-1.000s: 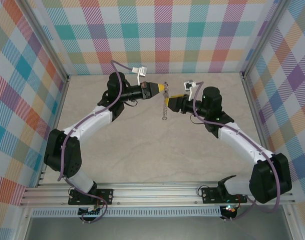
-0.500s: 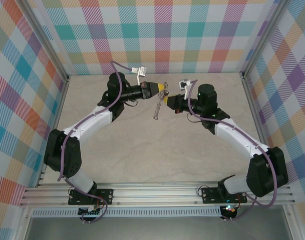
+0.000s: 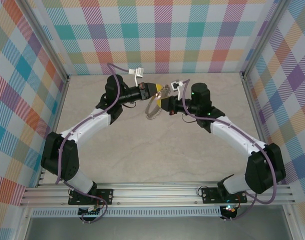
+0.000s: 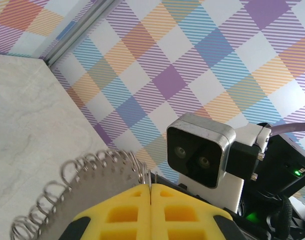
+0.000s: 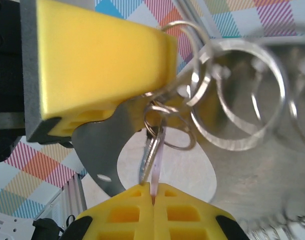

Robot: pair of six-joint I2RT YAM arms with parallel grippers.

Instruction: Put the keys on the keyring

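Above the counter, the left fingers clench the keyring, which hangs downward. The right fingers pinch the tiny lilac key, its long axis upright in the wrist view, its upper end at a small wire loop.

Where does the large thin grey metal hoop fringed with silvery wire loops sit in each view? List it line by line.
Top external: the hoop hangs upper centre, below the left gripper's yellow fingers.
Left wrist: lower left, against those fingers.
Right wrist: right side, close and blurred.
Shared landmark: the yellow fingers, shut on the hoop's edge.
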